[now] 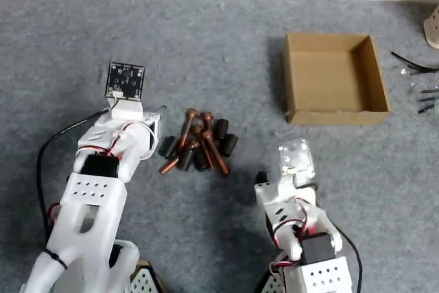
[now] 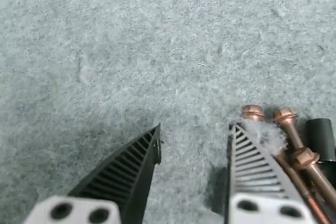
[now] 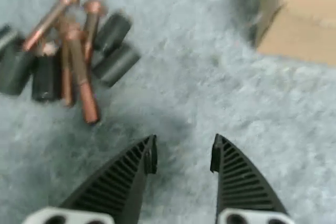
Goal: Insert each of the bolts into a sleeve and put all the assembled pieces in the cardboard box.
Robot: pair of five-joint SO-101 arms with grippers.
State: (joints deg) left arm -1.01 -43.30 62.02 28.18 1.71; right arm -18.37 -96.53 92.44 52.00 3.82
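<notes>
**Stock:** copper-coloured hex-head metal bolts (image 1: 186, 132) and short black cylindrical sleeves (image 1: 228, 144), heaped crosswise on the grey carpeted table (image 1: 206, 46) between the two arms. None look assembled, though the tangle may hide one.

**Receptacle:** open brown cardboard box (image 1: 336, 116), well apart from the heap, no pieces in it.

**Left gripper** (image 2: 194, 129): jaws parted, holding nothing, one finger just beside the bolt heads.

**Right gripper** (image 3: 184, 142): jaws parted, holding nothing, over carpet near the heap.

**Step judged:** first pick.

**Handling advice:** take the topmost bolt across its shank near the head and lift it straight clear, so its neighbours do not drag. Take an outlying sleeve by its wall, leaving the bore open.
</notes>
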